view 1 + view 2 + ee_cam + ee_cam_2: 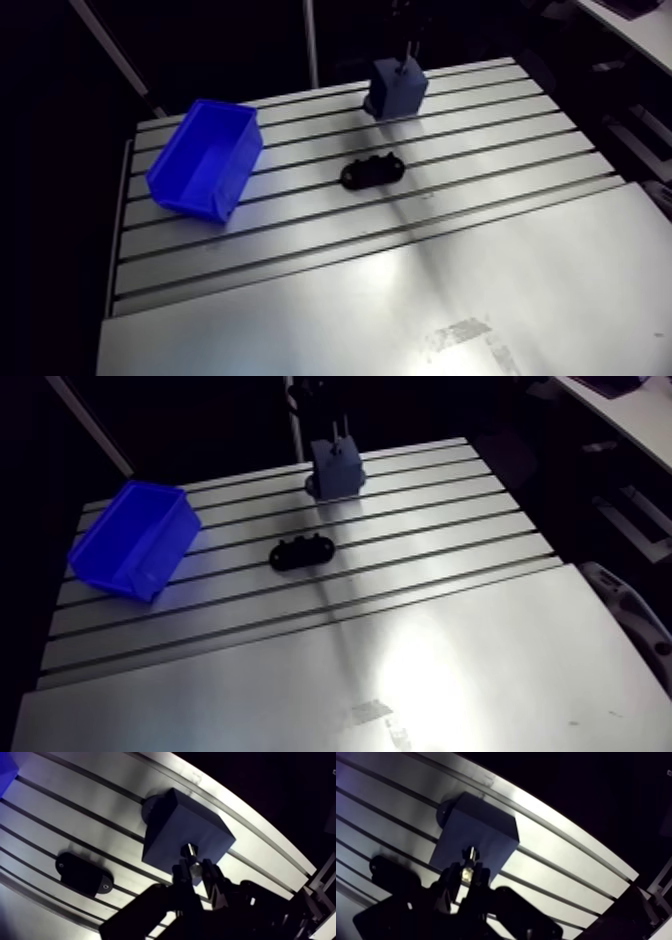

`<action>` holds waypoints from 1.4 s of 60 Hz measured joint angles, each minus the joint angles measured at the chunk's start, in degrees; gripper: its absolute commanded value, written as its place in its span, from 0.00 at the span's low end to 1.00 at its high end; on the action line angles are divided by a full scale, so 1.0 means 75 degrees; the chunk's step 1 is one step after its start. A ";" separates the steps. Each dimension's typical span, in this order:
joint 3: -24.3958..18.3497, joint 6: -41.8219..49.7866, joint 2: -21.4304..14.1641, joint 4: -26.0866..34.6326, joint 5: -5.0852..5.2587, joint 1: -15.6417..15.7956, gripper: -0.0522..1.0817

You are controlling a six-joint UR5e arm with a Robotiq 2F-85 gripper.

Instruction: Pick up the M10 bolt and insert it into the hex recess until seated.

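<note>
One gripper [197,871]: clenched on the M10 bolt [470,854], just above the grey block [396,88]
M10 bolt: tip pointing at the block's top face
Black plate [371,171]: near the block, on the table [400,300]
Blue bin [205,160]: well apart from the block

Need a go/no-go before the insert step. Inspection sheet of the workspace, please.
surface: slotted aluminium table, bare metal with glare.
job's things: bolt held in the claw, over the grey block; hex recess visible at the bolt's tip, but seating cannot be told.
clutter: blue bin near the table's edge, no contents seen; black oval plate lying flat between bin and block, apart from both.
claw: shut on the bolt, directly above the block.
cables: nothing seen on the table.
surroundings: white desk with a dark device on it, beyond the table.
</note>
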 measured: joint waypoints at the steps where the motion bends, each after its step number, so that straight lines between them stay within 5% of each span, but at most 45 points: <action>1: 0.0001 0.0000 -0.0001 0.0000 0.0000 0.0000 0.82; 17: 0.0058 0.0028 -0.0009 -0.0008 0.0006 0.0004 0.71; 22: 0.0075 0.0036 -0.0014 -0.0014 0.0007 0.0004 0.45; 33: 0.0123 0.0082 -0.0004 -0.0091 0.0023 -0.0003 0.26; 84: 0.0208 0.1161 -0.0343 -0.0261 0.0130 -0.0159 0.20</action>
